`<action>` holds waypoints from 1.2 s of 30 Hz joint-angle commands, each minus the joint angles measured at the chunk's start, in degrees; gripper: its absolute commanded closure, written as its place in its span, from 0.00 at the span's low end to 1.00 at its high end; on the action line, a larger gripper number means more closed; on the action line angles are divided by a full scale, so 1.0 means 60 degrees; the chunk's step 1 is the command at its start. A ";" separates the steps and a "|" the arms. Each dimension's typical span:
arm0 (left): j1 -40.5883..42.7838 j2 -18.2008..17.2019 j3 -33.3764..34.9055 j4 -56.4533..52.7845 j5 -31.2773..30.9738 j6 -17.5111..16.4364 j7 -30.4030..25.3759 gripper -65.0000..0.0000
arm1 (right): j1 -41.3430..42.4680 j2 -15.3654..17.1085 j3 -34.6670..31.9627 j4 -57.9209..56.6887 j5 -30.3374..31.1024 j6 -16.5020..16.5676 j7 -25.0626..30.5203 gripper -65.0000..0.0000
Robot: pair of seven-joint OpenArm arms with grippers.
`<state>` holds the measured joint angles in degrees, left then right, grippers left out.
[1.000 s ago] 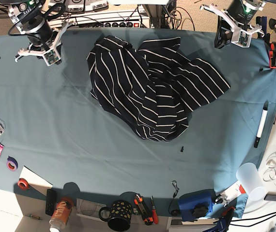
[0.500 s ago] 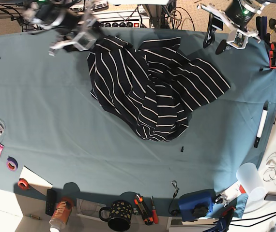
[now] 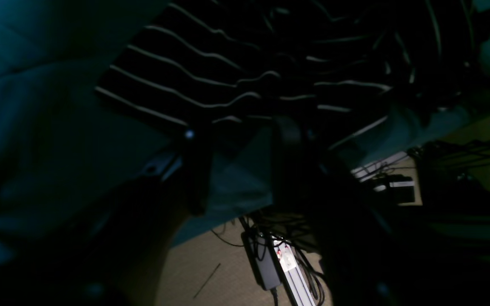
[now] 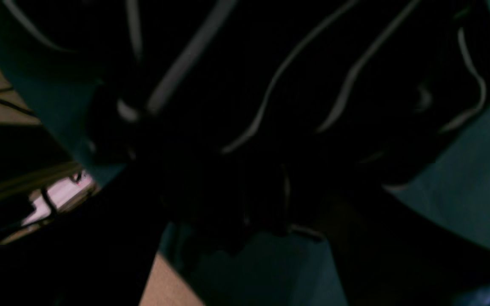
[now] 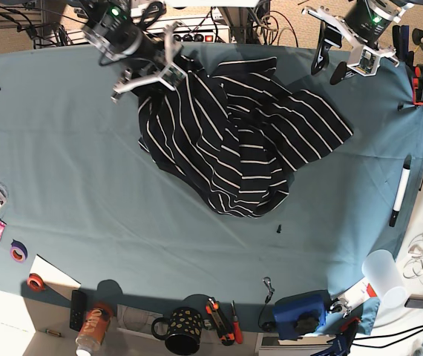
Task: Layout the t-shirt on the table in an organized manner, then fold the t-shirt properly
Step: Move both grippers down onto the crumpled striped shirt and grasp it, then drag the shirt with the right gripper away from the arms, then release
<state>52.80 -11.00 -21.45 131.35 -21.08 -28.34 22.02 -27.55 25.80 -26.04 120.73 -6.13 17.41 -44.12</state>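
The t-shirt (image 5: 237, 137) lies crumpled in a heap on the teal bench (image 5: 78, 185), its striped folds bunched and overlapping; the right gripper (image 5: 154, 73) sits at the shirt's far-left edge, over the fabric, though whether it pinches the cloth cannot be told; the left gripper (image 5: 328, 65) hangs beyond the shirt's far-right side, apart from the fabric, its two fingers spread; a black and white marker (image 5: 400, 192) lies right of the shirt near the bench edge; a dotted black mug (image 5: 183, 330) stands at the near edge, below the shirt; an orange can (image 5: 93, 330) stands left of the mug
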 commanded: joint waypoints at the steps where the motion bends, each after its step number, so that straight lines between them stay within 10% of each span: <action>1: 0.0113 -0.0040 -0.0025 0.0157 -0.0138 -0.0036 -0.0248 0.63 | 0.0109 0.0022 0.0018 0.0182 0.0015 -0.0091 0.0364 0.59; 5: 0.0109 -0.0040 -0.0025 0.0157 -0.0138 -0.0036 -0.0248 0.63 | 0.0459 -0.0164 0.0018 0.0182 0.0015 -0.0801 0.0357 1.00; 15: 0.0113 -0.0018 -0.0025 0.0157 -0.0138 -0.0040 -0.0248 0.64 | 0.2306 -0.0506 0.0120 0.0182 0.0018 -0.2164 0.0430 1.00; 26: 0.0109 -0.0018 -0.0025 0.0157 -0.0138 -0.0040 -0.0248 0.64 | 0.4936 -0.2484 0.2820 -0.1344 0.1716 -0.1701 0.0772 1.00; 36: 0.0051 -0.0022 -0.0025 0.0157 -0.0138 -0.0040 -0.0251 0.64 | 0.8550 -0.2794 0.3166 -0.6681 0.2025 -0.1005 0.1545 1.00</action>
<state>52.47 -11.00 -21.45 131.35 -21.04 -28.36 22.02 21.96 8.73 -7.22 79.24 5.96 11.81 -37.06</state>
